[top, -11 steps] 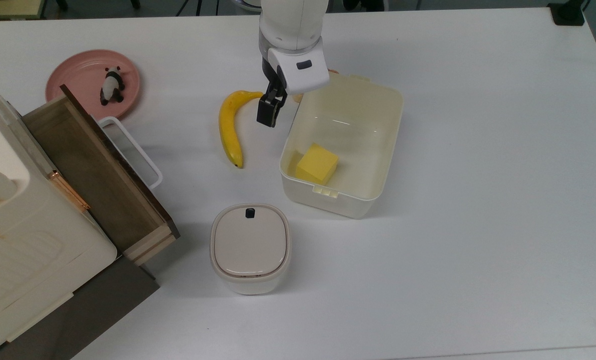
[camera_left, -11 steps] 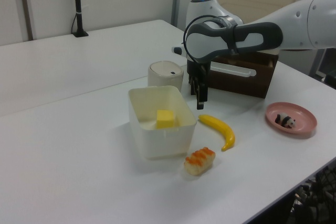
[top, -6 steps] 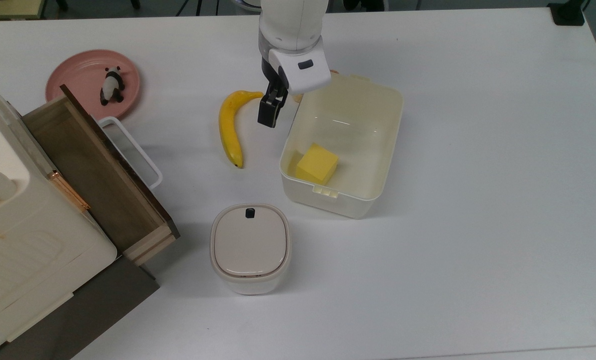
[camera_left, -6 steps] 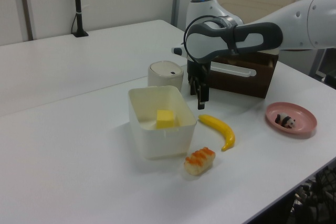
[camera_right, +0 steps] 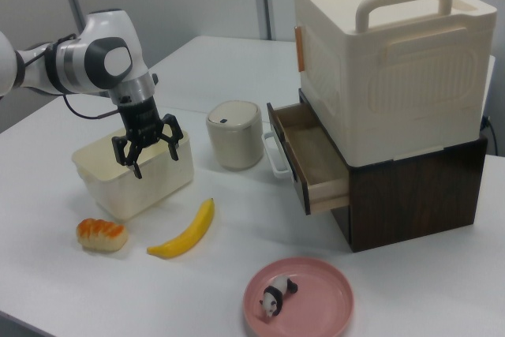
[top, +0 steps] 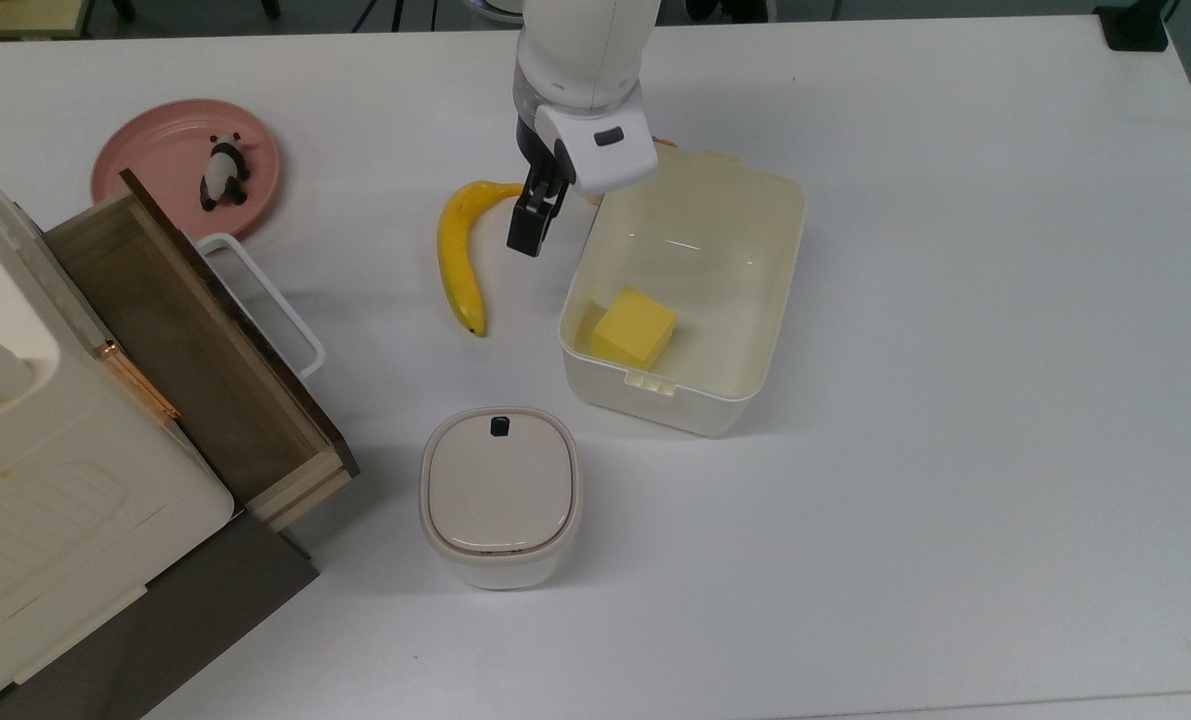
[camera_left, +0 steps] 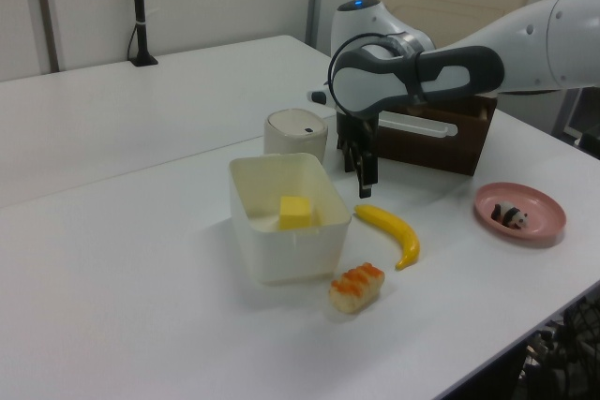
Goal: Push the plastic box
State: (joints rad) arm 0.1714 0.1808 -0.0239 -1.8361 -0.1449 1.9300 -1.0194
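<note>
On the white bench (top: 955, 300), the empty, spread-fingered end effector (camera_right: 147, 153) hangs just outside the plastic box (top: 690, 285), its long wall facing the banana (top: 458, 255).

We see the plastic box (top: 767, 290) as a large cream-white rectangular tub with rounded corners, lidless and upright on the white table (top: 955, 500). Its inside is glossy, and a small latch tab sits on each short rim. Relative to the banana (top: 458, 255), it stands near, on the top view's right, lying slightly askew with its long sides roughly alongside the fruit.
</note>
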